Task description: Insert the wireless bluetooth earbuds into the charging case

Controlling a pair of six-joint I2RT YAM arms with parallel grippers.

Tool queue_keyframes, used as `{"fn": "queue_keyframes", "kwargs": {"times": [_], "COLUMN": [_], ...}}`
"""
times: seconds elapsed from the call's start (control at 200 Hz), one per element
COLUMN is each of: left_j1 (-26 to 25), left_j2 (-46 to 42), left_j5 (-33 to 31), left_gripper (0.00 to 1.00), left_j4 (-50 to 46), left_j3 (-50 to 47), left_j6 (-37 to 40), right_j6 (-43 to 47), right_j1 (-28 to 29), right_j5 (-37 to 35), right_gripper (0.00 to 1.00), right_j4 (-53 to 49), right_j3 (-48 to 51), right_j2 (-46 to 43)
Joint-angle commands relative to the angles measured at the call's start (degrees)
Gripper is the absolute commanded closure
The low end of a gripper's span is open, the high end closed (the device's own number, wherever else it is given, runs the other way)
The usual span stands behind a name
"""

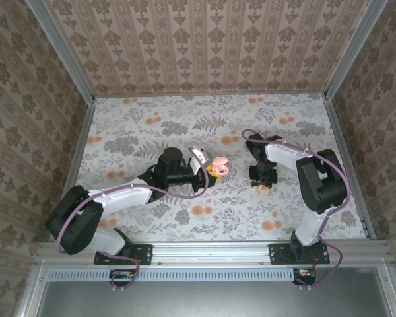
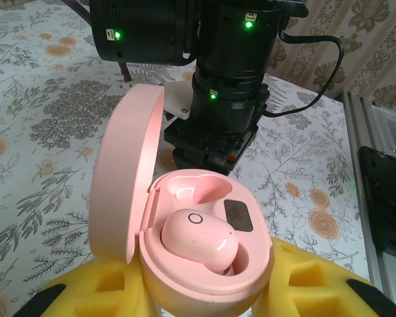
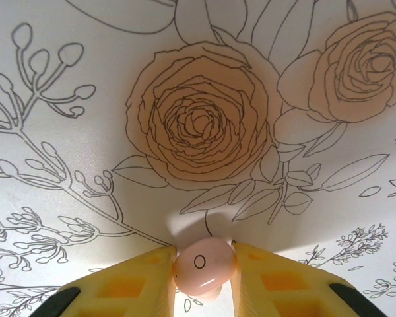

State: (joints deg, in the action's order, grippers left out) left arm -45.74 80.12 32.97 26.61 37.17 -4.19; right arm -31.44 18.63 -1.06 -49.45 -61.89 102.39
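My left gripper (image 1: 210,173) is shut on the pink charging case (image 1: 219,165), its yellow fingers (image 2: 86,290) pressing both sides of the base. The case's lid (image 2: 122,178) stands open to the back. One pale pink earbud (image 2: 198,241) sits in the near socket, and the far socket (image 2: 191,191) is bare. To the right, my right gripper (image 1: 262,185) points down at the cloth. Its yellow fingers (image 3: 138,281) are shut on the second earbud (image 3: 203,264), touching both its sides. I cannot tell whether this earbud rests on the cloth or hangs just above it.
A flower-printed cloth (image 1: 204,125) covers the table, with printed orange roses (image 3: 198,112) right beside the held earbud. Patterned walls (image 1: 204,39) close in the back and both sides. The right arm's wrist (image 2: 224,86) stands just beyond the open case.
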Motion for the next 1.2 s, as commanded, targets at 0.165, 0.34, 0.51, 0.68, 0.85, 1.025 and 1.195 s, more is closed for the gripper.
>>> {"fn": "queue_keyframes", "kwargs": {"times": [0.165, 0.34, 0.51, 0.68, 0.85, 1.025, 1.195], "left_j1": [-0.3, -0.3, -0.3, -0.3, -0.3, 0.2, 1.8], "left_j2": [-2.4, -2.9, -3.3, -3.8, -4.1, -4.9, -5.9], "left_j5": [0.6, 0.3, 0.3, 0.4, 0.0, 1.3, 3.4], "left_gripper": [1.00, 1.00, 1.00, 1.00, 1.00, 1.00, 1.00], "left_j4": [1.6, 1.4, 1.4, 1.0, 1.4, 1.5, 1.2], "left_j3": [-0.9, -1.1, -1.5, -1.7, -2.4, -2.2, -1.3], "left_j6": [1.0, 0.9, 0.9, 1.1, 1.0, 1.4, 2.1], "right_j6": [0.9, 1.0, 1.0, 1.1, 1.6, 1.6, 2.0], "right_j1": [0.5, 0.5, 0.5, 0.9, 1.3, 1.8, 1.9], "right_j5": [-1.9, -1.7, -0.5, -0.3, -0.4, -0.4, 2.6], "right_gripper": [0.61, 0.61, 0.65, 0.70, 0.75, 0.79, 0.82], "right_j4": [-1.8, -1.5, 0.0, 0.1, -0.3, 2.1, 5.2], "right_j3": [-1.5, -2.0, -2.5, -2.9, -2.3, 0.9, 5.1], "right_j2": [0.4, 0.2, 2.0, 3.1, 1.0, -9.9, -22.2]}}
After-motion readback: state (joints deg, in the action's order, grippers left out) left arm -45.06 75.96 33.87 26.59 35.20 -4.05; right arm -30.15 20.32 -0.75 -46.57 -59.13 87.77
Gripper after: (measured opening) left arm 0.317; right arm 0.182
